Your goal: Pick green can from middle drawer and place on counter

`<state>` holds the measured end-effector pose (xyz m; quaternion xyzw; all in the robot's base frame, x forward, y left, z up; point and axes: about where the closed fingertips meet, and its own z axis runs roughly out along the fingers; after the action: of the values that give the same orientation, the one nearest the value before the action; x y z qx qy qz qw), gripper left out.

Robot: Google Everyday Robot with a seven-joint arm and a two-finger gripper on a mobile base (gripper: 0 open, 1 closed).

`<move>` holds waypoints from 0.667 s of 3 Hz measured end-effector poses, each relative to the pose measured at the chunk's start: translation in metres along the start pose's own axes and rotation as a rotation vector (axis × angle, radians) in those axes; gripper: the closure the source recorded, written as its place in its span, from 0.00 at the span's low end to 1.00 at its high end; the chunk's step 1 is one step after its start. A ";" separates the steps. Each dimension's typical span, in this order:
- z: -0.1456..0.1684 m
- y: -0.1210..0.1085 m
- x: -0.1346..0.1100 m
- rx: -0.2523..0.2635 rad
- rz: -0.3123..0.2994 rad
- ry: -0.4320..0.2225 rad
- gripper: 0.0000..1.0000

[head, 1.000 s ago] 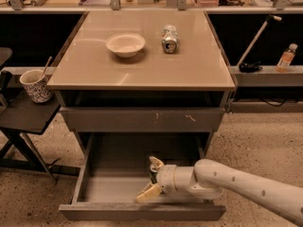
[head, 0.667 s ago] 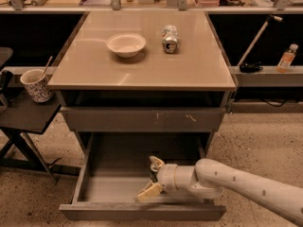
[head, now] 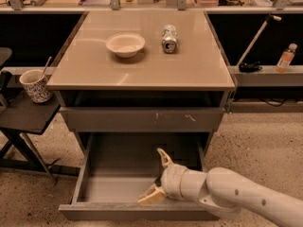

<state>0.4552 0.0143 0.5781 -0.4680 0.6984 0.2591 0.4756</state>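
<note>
The middle drawer (head: 118,174) is pulled open below the cabinet, with a flat grey floor and a low plain front panel. My gripper (head: 154,178) is inside the drawer at its front middle, open, with its tan fingers (head: 164,157) spread and nothing between them. The white arm reaches in from the lower right. Only a small part of the green can shows in the camera view; the rest is hidden. The counter (head: 142,70) is the glossy beige top of the cabinet.
On the counter stand a white bowl (head: 125,44) and a paler silvery can (head: 169,38) lying on its side. A closed drawer front with pale scratches (head: 156,119) is above the open drawer. A dark side table (head: 23,115) with a mug (head: 35,85) stands at the left.
</note>
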 end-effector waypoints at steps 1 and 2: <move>-0.021 0.012 -0.016 0.070 -0.065 0.037 0.00; -0.021 0.011 -0.016 0.070 -0.065 0.038 0.00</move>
<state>0.4379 0.0090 0.6007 -0.4783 0.7002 0.2100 0.4866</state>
